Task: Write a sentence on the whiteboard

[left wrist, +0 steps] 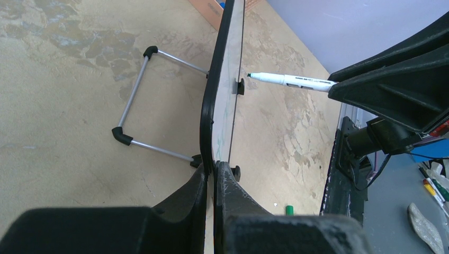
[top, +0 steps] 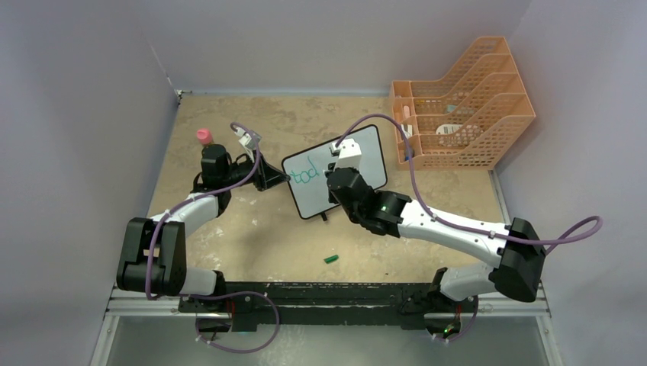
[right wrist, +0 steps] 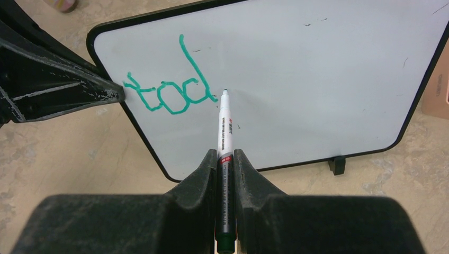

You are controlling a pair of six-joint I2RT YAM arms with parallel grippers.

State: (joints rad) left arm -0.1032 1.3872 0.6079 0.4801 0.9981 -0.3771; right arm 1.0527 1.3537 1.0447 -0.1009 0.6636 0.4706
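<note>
Now, one whiteboard [right wrist: 317, 79] — left fingers [left wrist: 185, 198] clamped on its edge, right fingers [right wrist: 201, 177] gripping one marker [right wrist: 222, 132], one green cap [top: 330, 259] loose.

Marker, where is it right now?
In the right wrist view, the marker is clamped in the right end effector, its tip by the whiteboard, just right of the green letters.

The beige table [top: 252, 244] bears the whiteboard [top: 369, 152] standing at centre, an orange rack [top: 465, 114] far right, and a green cap [top: 331, 259] near the middle.
</note>
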